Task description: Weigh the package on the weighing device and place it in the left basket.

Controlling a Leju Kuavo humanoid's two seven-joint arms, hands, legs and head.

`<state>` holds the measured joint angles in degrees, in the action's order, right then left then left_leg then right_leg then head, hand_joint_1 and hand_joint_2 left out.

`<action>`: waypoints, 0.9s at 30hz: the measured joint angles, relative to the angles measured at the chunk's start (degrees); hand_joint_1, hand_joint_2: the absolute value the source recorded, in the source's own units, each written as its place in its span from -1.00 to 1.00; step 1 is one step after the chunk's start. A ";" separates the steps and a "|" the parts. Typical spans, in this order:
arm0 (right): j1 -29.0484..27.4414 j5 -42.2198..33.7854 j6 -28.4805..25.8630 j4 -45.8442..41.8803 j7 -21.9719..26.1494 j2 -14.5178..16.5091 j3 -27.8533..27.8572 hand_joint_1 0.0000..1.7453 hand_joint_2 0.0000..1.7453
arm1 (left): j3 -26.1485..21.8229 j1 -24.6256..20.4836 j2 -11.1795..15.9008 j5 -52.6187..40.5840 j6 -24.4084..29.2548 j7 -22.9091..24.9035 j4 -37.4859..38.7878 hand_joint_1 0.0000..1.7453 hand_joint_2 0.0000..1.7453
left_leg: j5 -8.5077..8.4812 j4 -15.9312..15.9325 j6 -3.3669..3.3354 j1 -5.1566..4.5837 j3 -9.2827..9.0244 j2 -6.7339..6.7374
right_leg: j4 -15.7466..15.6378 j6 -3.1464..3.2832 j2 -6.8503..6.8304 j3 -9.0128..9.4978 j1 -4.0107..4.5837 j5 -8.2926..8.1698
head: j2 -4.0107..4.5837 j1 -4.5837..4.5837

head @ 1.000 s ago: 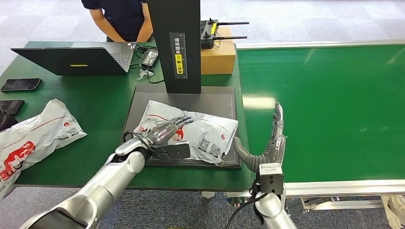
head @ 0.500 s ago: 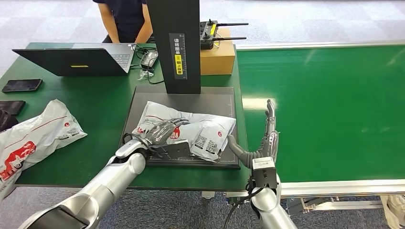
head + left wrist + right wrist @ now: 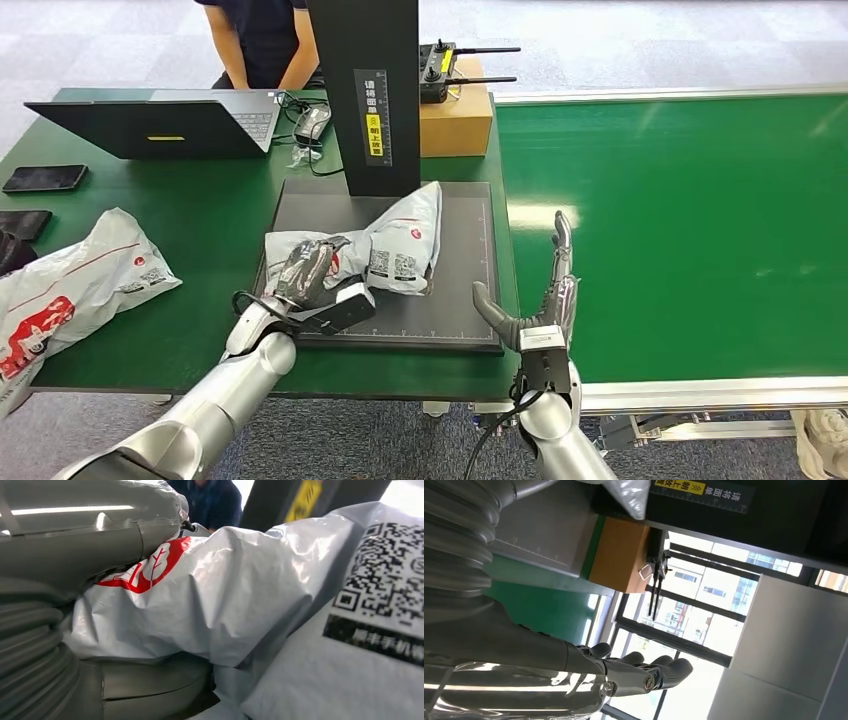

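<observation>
Since a second ago the package (image 3: 380, 250) has bunched toward the scale's left side, its right end folded up against the black post (image 3: 365, 90). My left hand (image 3: 305, 268) grips its left end on the weighing plate (image 3: 460, 290); my right hand (image 3: 545, 295) stands released beside the plate. I'd worry the slick film slips out, or snags the post.

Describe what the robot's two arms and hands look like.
Both arms are shiny silver tubes. The left hand has dark grey fingers, a black block and a black cable at the wrist. The right hand has grey fingers, a white-labelled black wrist block and a black cable. Wrist views show grey ribbed covers.
</observation>
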<state>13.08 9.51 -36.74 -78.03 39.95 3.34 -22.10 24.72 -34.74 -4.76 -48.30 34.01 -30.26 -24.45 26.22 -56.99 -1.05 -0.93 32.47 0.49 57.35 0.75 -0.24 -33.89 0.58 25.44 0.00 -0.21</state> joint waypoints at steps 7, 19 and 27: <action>0.15 -0.67 -1.34 0.40 0.00 0.08 -0.93 -1.00 1.00 | -8.42 3.77 -0.04 2.41 6.10 -8.84 -7.88 1.00 1.00 | 0.00 0.00 0.00 0.00 0.06 0.01 | 0.00 0.03 0.01 -0.08 0.00 0.03 | 0.00 -0.01; 0.17 -2.06 -1.68 0.42 0.00 -0.21 -3.42 -1.00 1.00 | -22.45 10.59 0.47 9.94 6.29 -9.84 -31.88 1.00 1.00 | 0.00 0.00 0.01 0.03 0.14 0.02 | 0.00 0.05 0.01 -0.13 0.03 0.04 | 0.00 -0.01; 0.15 -2.27 -2.43 0.09 0.00 -0.41 -4.25 -1.00 1.00 | -31.61 10.62 1.81 10.95 6.32 -9.87 -40.96 1.00 1.00 | 0.00 0.00 0.01 0.04 0.12 0.02 | 0.01 0.06 0.01 -0.13 0.04 0.04 | 0.00 -0.01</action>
<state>13.23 7.24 -39.17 -77.94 39.95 2.93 -26.35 -6.89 -24.12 -2.95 -37.34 40.33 -40.13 -65.40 26.22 -56.99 -1.04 -0.90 32.59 0.51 57.36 0.81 -0.22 -34.01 0.62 25.49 0.00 -0.22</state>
